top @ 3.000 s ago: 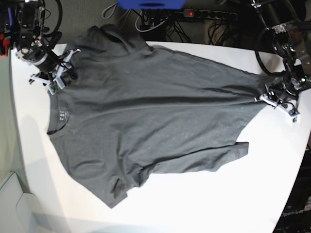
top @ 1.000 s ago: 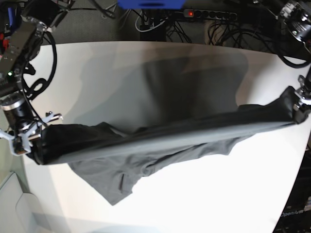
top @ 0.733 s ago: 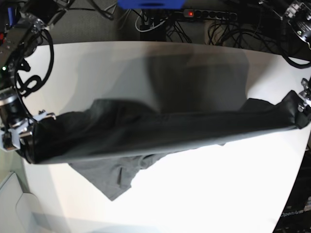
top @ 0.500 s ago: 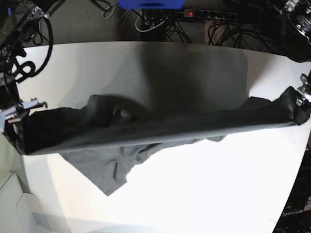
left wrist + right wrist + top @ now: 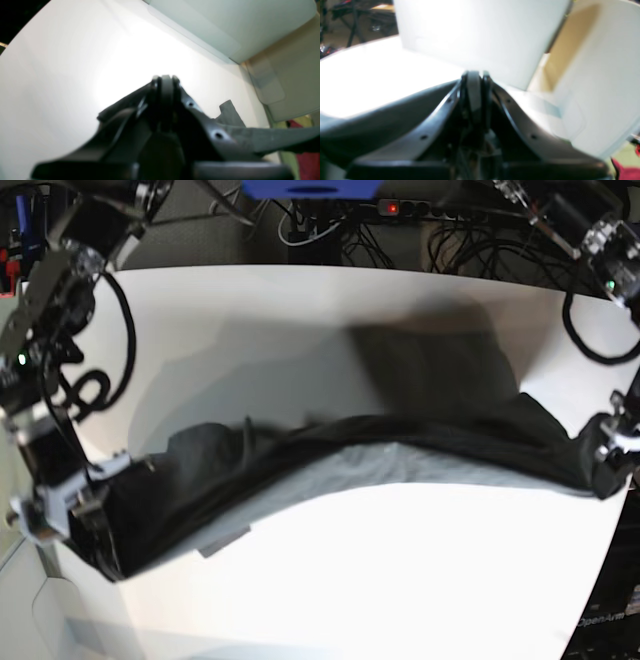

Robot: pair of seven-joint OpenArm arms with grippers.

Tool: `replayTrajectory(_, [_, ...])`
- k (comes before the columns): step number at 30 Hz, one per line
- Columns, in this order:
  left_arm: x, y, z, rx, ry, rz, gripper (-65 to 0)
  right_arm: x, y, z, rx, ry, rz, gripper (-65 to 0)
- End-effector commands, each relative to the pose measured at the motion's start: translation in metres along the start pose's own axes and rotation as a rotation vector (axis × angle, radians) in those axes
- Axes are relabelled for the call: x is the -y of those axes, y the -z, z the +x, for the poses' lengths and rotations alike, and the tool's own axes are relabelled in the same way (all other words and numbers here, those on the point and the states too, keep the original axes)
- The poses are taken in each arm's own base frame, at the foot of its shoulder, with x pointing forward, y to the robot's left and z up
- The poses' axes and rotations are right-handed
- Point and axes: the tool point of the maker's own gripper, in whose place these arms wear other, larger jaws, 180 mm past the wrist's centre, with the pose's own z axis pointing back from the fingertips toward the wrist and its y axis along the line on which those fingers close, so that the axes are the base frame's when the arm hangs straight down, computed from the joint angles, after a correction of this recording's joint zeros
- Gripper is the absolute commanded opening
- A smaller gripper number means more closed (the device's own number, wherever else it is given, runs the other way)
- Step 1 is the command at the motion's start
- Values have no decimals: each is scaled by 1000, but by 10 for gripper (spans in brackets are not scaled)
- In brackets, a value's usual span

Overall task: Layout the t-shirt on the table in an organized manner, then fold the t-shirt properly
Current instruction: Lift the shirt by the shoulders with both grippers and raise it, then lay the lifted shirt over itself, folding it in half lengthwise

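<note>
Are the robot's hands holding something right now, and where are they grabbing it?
Yes. Both grippers are shut on the t-shirt, one at each end: the right gripper and the left gripper. It stretches between them above the table.

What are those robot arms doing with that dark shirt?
Two robot arms are holding a dark grey t-shirt stretched out between them over the white table. The right gripper pinches one end near the table's edge, and the left gripper pinches the other end across the table. Both are shut on the cloth. The shirt hangs in a wide sheet and is not lying flat, so the spreading out isn't finished and no folding has begun.
</note>
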Motion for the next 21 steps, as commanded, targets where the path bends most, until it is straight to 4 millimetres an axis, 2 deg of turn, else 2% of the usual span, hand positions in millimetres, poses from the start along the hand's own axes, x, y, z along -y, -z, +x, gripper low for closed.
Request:
replayTrajectory(1, [12, 4, 19, 55, 37, -30, -646, 4, 7, 22, 74, -8, -1, -650])
replayTrajectory(5, [22, 34, 33, 105, 135, 15, -646, 23, 35, 24, 43, -20, -30, -650])
replayTrajectory(8, [21, 63, 36, 101, 153, 36, -646, 39, 62, 9, -14, 2, -45, -650])
replayTrajectory(10, [23, 72, 42, 103, 145, 33, -646, 47, 70, 7, -24, 10, -53, -650])
replayTrajectory(14, [33, 69, 52, 142, 154, 21, -646, 70, 55, 17, -6, -20, -116, -650])
replayTrajectory(16, [39, 64, 58, 160, 169, 9, -646, 73, 50, 27, 16, -44, -130, -650])
replayTrajectory(18, [55, 52, 69, 212, 206, -12, -646, 70, 41, 32, 25, -76, -133, -650])
replayTrajectory(21, [64, 37, 68, 234, 250, -17, -646, 68, 23, 44, 55, -114, -161, -650])
